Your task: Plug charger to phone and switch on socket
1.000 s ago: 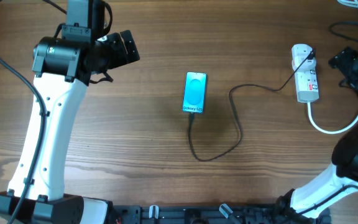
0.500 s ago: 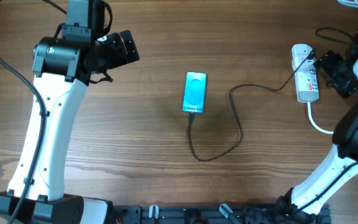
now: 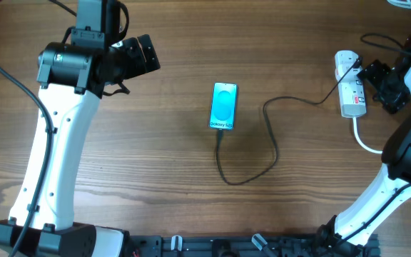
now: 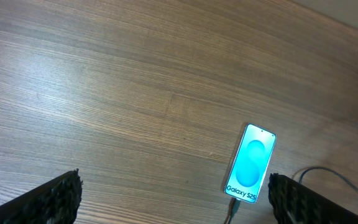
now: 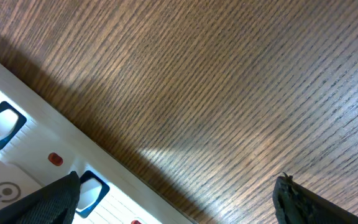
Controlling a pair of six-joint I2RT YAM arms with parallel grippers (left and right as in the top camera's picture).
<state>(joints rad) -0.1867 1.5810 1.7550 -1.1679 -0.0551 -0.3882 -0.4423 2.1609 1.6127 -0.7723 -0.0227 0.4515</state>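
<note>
The right claw [image 3: 369, 80] gapes wide, empty. The socket [image 3: 352, 96] sits just beside it, the charger [image 3: 270, 135] plugged in. The left claw [image 3: 147, 57] is likewise open, empty.

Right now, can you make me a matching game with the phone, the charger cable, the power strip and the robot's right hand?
Things: 1 phone; 2 charger cable; 3 power strip; 4 right hand.
Matches: A white with red marks; B open wide; C thin and black; D glowing turquoise screen.
Pairs: 1-D, 2-C, 3-A, 4-B.
</note>
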